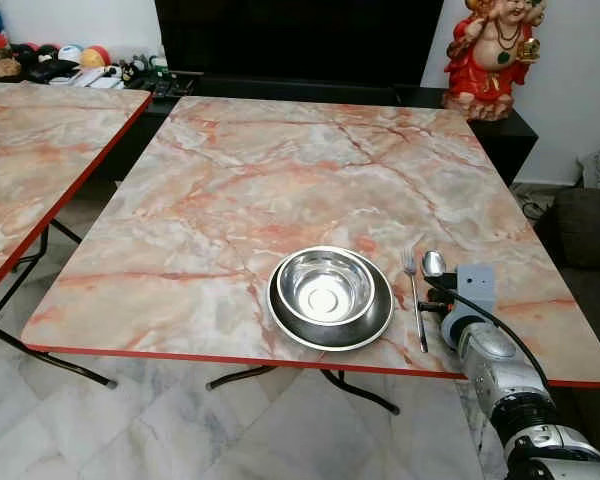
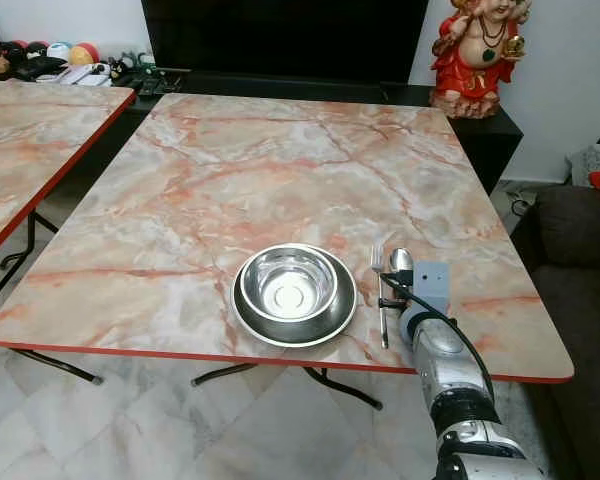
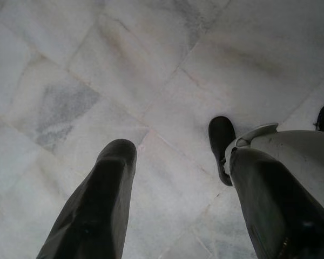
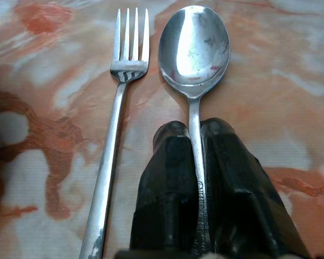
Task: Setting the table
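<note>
Your marble-patterned table (image 1: 280,170) stands on pale floor tiles, with a steel bowl (image 1: 325,287) sitting in a plate (image 1: 376,322) near its front edge. At the bowl's 3 o'clock lies a fork (image 1: 414,296), the spoon (image 4: 194,48) just beside it (parallel, bowl-end away from you). Your right gripper (image 4: 197,135) is pinched on the spoon's handle; the left gripper (image 3: 173,162) hangs spread over the floor.

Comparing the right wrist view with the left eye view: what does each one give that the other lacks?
Right wrist view: the right gripper fingers pinched on the spoon handle. Left eye view: the steel bowl nested in a plate left of the cutlery, a second table, a statue. Both: fork beside spoon on the marble table.
</note>
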{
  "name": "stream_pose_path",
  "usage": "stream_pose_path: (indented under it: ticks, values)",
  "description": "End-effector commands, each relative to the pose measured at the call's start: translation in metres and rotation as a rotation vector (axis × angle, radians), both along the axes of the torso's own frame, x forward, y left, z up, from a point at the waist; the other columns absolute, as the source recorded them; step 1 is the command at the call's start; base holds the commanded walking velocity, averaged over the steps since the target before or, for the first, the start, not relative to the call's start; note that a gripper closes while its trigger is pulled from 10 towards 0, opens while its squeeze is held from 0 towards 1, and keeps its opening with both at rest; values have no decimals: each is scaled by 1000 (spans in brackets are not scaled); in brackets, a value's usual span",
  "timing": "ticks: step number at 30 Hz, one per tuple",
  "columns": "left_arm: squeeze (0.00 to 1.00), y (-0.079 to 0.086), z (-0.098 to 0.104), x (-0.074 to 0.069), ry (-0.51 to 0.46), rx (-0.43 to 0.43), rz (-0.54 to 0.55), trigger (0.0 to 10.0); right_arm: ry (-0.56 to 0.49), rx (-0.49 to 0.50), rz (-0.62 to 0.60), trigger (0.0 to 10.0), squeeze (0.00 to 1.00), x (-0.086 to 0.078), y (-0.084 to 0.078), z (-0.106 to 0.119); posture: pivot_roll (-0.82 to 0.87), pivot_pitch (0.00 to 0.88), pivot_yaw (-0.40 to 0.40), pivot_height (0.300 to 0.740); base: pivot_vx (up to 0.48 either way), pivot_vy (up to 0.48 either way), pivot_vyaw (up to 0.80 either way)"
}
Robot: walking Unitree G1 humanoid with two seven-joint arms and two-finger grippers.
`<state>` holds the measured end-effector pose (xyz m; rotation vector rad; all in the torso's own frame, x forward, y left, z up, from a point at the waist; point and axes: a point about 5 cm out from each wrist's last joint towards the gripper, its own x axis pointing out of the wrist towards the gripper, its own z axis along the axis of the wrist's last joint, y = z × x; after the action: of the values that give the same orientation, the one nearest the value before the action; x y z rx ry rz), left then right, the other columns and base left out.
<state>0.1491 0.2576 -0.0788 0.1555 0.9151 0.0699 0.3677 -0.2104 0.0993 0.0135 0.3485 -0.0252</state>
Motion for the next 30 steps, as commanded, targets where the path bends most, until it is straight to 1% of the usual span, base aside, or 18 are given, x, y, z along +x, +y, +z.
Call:
stream_pose_path:
  ticks: [1,2,3,6,7,8,9,12,17,21,23,26,30]
  values:
    - [0,3,-3,-8,30,-2,16,10000,32,9,10,10000,639,-2,3,-6,74,126,-28,740,0,0,0]
    - [0,5,-2,-9,33,-1,18,10000,33,9,8,10000,706,-2,3,-7,73,127,-27,740,0,0,0]
    - [0,5,-2,-9,33,-1,18,10000,33,9,8,10000,706,-2,3,-7,73,127,-27,740,0,0,0]
    - [0,10,-3,-13,47,4,25,10000,37,7,6,10000,592,-3,3,-8,74,127,-27,740,0,0,0]
    - [0,11,-3,-14,50,5,27,10000,38,7,6,10000,231,-3,3,-8,76,127,-27,740,0,0,0]
    - [0,11,-3,-15,51,6,29,10000,39,7,5,10000,231,-3,3,-8,76,127,-27,740,0,0,0]
    - [0,12,-3,-16,55,7,31,10000,40,5,5,10000,0,-3,3,-8,76,127,-27,740,0,0,0]
    - [0,12,-4,-19,64,10,35,10000,40,3,2,10000,0,-3,3,-8,76,127,-26,740,0,0,0]
    - [0,6,-7,-20,74,6,32,10000,38,3,2,10000,0,-2,3,-8,74,126,-28,740,0,0,0]
    - [0,6,-7,-22,79,5,32,10000,43,0,6,10000,0,-3,4,-8,73,125,-27,740,0,0,0]
    - [0,6,-7,-20,77,7,26,10000,54,-45,4,10000,0,-4,1,-11,73,125,-28,740,0,0,0]
    - [0,7,-6,-18,73,8,26,10000,68,-74,-3,10000,0,-6,-1,-14,75,126,-29,740,0,0,0]
    - [0,7,-5,-16,67,8,25,10000,73,-78,0,10000,0,-8,0,-17,75,127,-29,740,0,0,0]
